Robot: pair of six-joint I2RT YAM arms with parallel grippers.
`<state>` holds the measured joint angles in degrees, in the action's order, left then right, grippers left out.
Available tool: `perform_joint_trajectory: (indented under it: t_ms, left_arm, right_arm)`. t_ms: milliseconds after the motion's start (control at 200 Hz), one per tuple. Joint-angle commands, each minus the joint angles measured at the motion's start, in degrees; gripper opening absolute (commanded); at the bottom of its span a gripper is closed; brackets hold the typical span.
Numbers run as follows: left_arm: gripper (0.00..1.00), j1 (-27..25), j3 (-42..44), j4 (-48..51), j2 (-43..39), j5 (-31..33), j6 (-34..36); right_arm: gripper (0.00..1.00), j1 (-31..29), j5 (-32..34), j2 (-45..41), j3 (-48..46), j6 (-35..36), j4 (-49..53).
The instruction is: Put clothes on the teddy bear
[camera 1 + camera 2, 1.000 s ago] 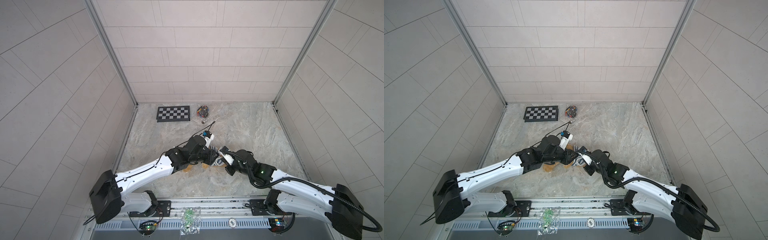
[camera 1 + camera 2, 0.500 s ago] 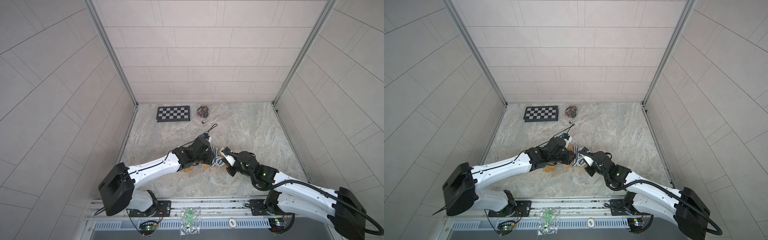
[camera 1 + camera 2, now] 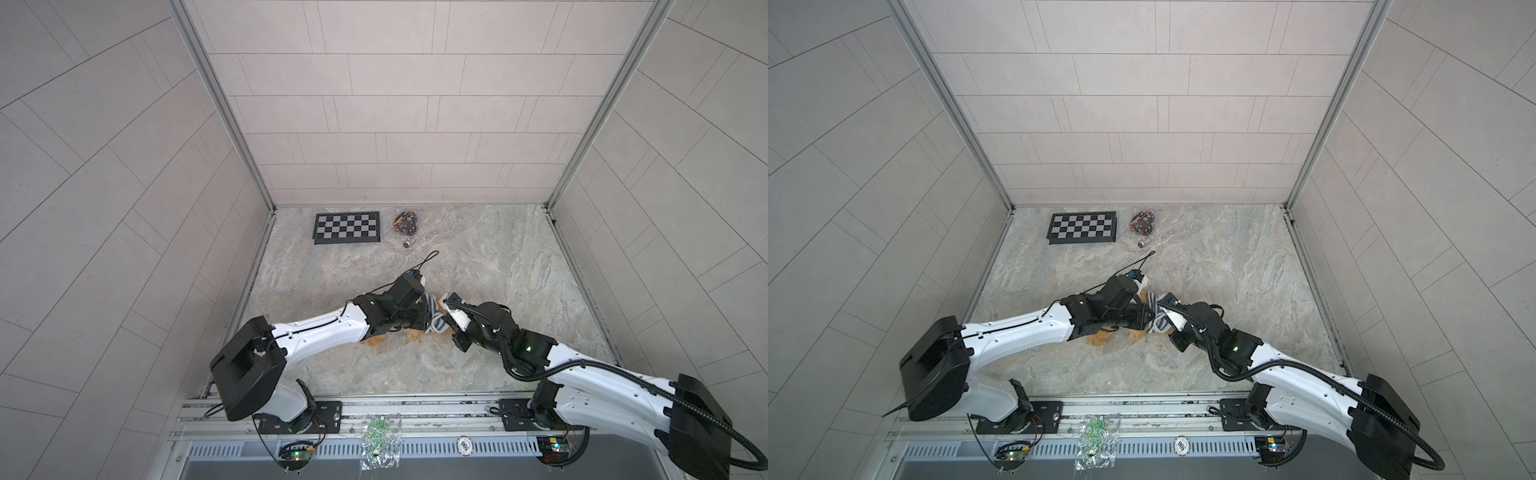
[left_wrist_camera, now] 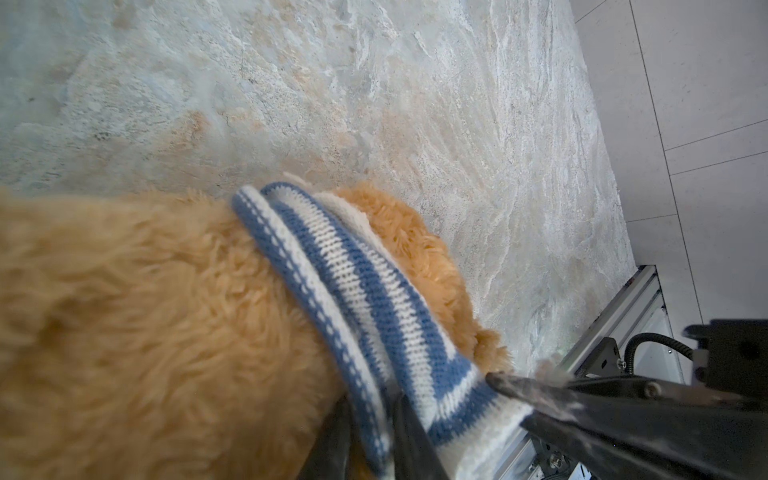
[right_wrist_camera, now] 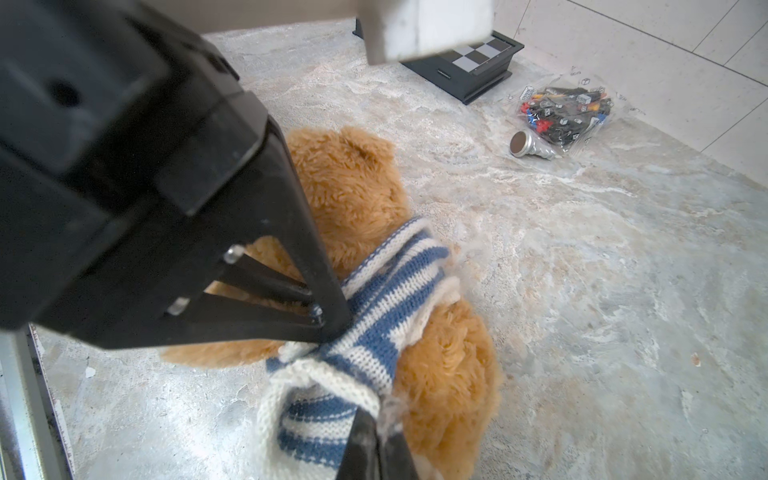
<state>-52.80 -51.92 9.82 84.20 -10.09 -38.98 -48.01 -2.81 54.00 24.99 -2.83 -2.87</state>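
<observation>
Near the middle of the counter [image 3: 519, 270], a little toward the near edge, the teddy bear [image 3: 374, 340] lies between the two arms, and both top views show only scraps of its golden fur past the black wrists. Its head with a round ear points to the far side in the right wrist view [image 5: 353, 183], while a paw or leg sticks out to the near left in a top view [image 3: 1098, 338]. A blue-and-white striped shirt [image 5: 386, 307] is bunched into a band across the bear just below the head, and part of it hangs loose on the near side. The left hand [image 5: 328, 318] reaches in from the left, its fingers drawn nearly together on the shirt; in the left wrist view the ribbed hem [image 4: 365, 291] runs down between those fingers [image 4: 411, 436]. The right hand [image 5: 374, 440] comes in from the right, closed tight and pinching the loose near part of the shirt, with a wisp of fluff at its tip. Both hands meet at the shirt, just beside each other in both top views, the left hand [image 3: 426, 318] a touch farther than the right hand [image 3: 444, 327]. Well apart from them, by the far wall, a checkerboard [image 3: 347, 227] lies flat to the left, a clear bag [image 3: 406, 218] of small coloured parts sits just to its right, and a short metal cylinder [image 3: 407, 245] rests on its side just nearer than the bag.
</observation>
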Motion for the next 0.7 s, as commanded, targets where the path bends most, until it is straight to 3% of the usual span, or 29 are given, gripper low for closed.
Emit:
perform_joint_trajectory:
  t_ms: [0, 340, 516, 596, 696]
  left_arm:
    - [0.23, 0.0, -2.5, 1.1, 0.5, 0.4, 1.5]
    - [0.21, 0.0, -4.8, 1.9, 2.7, -0.1, 2.5]
    - [0.09, -0.1, -4.7, 2.4, 2.9, 0.6, 2.4]
    - [0.04, 0.0, -4.3, 2.3, 2.3, 0.7, 2.4]
    - [0.02, 0.0, -3.7, 2.1, 1.1, 0.3, 2.3]
  right_arm:
    - [0.00, -0.1, -0.4, 0.2, -0.4, -0.6, -1.6]
    - [0.00, -0.1, -0.3, 0.0, -0.8, -0.6, -2.1]
    - [0.02, -0.1, 0.5, -0.9, -1.4, -0.5, -1.5]
    - [0.08, 0.0, 1.3, -1.8, -1.7, -0.8, -0.5]
    - [0.25, 0.0, 3.0, -4.7, -2.5, -1.8, 1.1]
